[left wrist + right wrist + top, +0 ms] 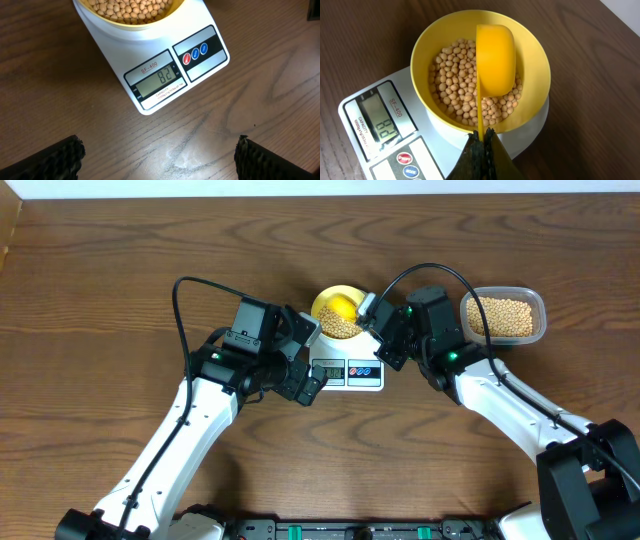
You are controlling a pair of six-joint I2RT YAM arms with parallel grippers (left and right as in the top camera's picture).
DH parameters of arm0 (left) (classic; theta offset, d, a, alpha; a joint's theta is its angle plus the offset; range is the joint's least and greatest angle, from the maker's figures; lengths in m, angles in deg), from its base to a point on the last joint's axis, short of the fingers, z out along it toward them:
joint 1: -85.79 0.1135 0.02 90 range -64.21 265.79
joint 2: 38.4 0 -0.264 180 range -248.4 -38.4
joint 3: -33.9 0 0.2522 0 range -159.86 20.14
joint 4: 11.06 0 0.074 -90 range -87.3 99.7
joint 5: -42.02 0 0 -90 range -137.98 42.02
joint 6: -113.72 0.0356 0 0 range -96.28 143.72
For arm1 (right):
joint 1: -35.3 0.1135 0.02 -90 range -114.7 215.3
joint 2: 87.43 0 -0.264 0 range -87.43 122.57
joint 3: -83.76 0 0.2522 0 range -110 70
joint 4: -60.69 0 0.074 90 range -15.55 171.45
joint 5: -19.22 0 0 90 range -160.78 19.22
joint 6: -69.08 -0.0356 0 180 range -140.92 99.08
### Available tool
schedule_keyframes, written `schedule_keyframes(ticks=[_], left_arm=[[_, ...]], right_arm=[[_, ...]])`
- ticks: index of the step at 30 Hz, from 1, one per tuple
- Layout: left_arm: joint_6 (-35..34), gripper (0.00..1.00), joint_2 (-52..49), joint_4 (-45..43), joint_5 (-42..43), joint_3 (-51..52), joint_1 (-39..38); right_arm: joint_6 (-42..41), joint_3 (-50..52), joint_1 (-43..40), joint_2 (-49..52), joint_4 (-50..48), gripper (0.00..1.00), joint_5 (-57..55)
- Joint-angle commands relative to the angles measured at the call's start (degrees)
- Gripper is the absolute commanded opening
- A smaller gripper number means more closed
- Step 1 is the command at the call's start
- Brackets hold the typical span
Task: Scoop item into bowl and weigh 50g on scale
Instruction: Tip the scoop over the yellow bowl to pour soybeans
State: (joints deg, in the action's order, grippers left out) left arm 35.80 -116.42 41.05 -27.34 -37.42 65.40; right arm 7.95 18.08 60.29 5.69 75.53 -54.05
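The pale yellow bowl [331,304] stands on the white scale [370,381] and holds tan beans [455,90]. The scale's display [160,80] reads 82. My right gripper [481,137] is shut on the thin handle of a bright yellow scoop [495,60], whose cup is turned on its side over the beans in the bowl. In the overhead view the right gripper [372,310] is at the bowl's right rim. My left gripper [157,155] is open and empty above bare table just in front of the scale, left of the display in the overhead view [300,375].
A clear rectangular plastic tub [503,316] full of beans stands to the right of the scale, behind my right arm. Both arms reach in from the front edge. Black cables arc above each wrist.
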Motion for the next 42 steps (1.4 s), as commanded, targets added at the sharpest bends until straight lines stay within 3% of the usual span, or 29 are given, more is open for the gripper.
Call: schedule_keyframes(ticks=[1, 16, 42], left_arm=[[0.76, 0.98, -0.22, -0.04, -0.37, 0.39, -0.07], [0.76, 0.98, -0.22, -0.04, -0.37, 0.39, -0.07], [0.76, 0.98, -0.22, -0.02, -0.37, 0.39, -0.07]], right_arm=[[0.37, -0.35, 0.26, 0.55, 0.52, 0.01, 0.59], [-0.13, -0.35, 0.24, 0.55, 1.49, 0.01, 5.05], [-23.37, -0.35, 0.07, 0.55, -2.19, 0.01, 6.62]])
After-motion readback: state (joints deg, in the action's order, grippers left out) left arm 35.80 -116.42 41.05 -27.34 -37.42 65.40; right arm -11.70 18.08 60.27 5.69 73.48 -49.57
